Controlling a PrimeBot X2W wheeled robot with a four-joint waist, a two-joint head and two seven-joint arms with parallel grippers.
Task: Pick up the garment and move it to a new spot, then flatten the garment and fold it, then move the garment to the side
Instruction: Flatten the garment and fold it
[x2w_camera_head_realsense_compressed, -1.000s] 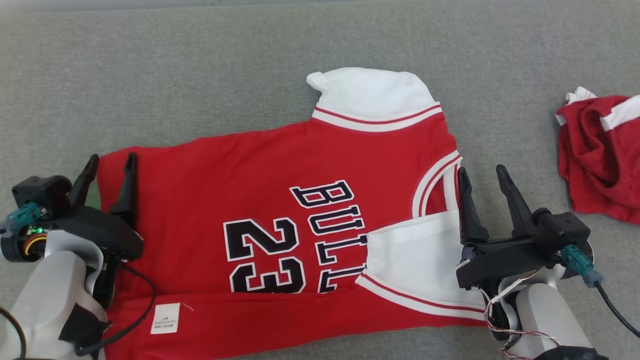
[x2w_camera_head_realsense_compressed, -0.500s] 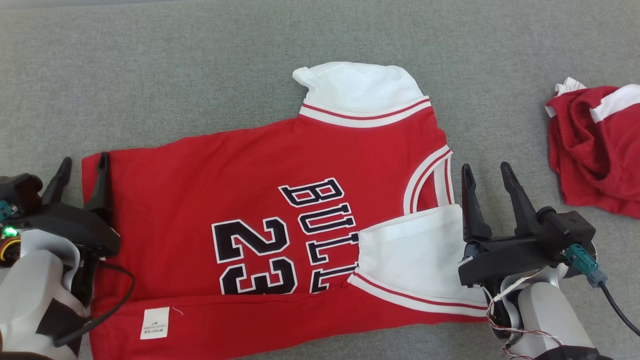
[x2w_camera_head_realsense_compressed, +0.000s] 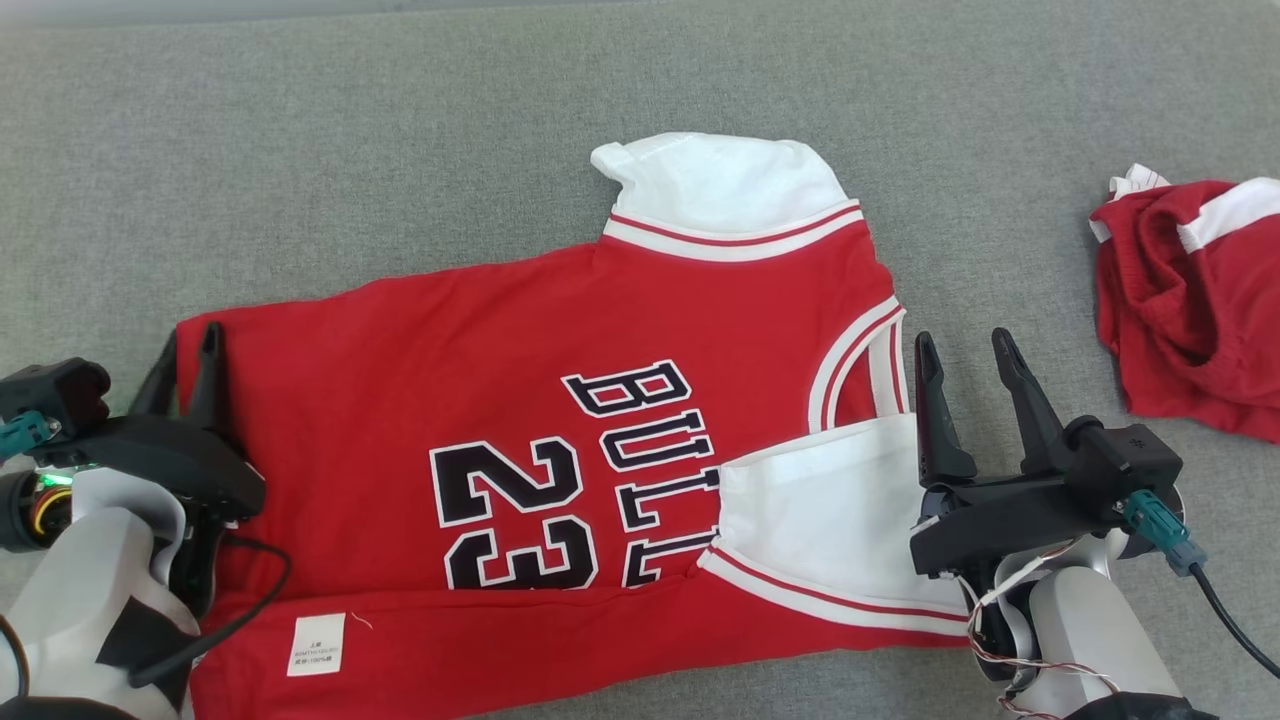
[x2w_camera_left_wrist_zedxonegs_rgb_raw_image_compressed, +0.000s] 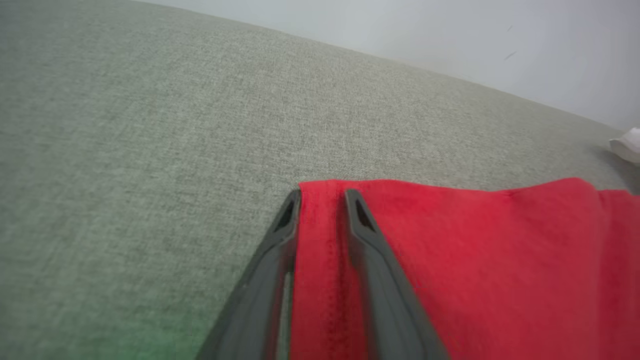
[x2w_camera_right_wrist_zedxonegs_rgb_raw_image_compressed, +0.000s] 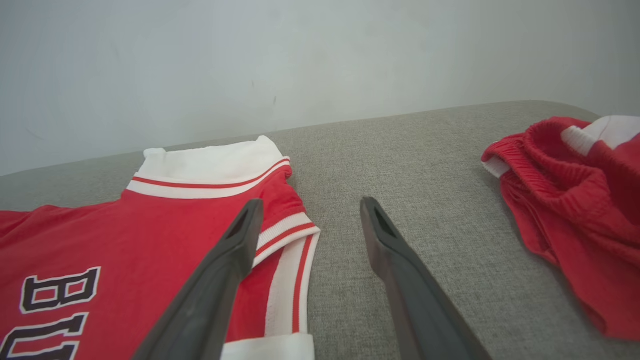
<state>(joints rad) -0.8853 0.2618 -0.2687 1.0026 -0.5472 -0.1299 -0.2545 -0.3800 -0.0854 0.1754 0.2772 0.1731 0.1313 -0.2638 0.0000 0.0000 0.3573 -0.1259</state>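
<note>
Jersey (x2w_camera_head_realsense_compressed: 450, 350) red, white, black; surface (x2w_camera_head_realsense_compressed: 300, 150) grey.

The bottom of the head view cuts off the near hem of the jersey (x2w_camera_head_realsense_compressed: 560, 330). The print on its white label (x2w_camera_head_realsense_compressed: 316, 645) is too small to read. A folded red side of the jersey hides the end of the black lettering (x2w_camera_head_realsense_compressed: 640, 440). The other red garment (x2w_camera_head_realsense_compressed: 1190, 300), toward the right side of the grey surface (x2w_camera_head_realsense_compressed: 300, 150), is cut off by that view's right edge. The left gripper (x2w_camera_left_wrist_zedxonegs_rgb_raw_image_compressed: 322, 197) does not yet pinch the red cloth between its fingers (x2w_camera_left_wrist_zedxonegs_rgb_raw_image_compressed: 367, 250).

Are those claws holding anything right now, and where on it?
Right gripper: nothing, jaws open. Left gripper straddles the hem corner of the red jersey; it does not actually grip yet.
</note>
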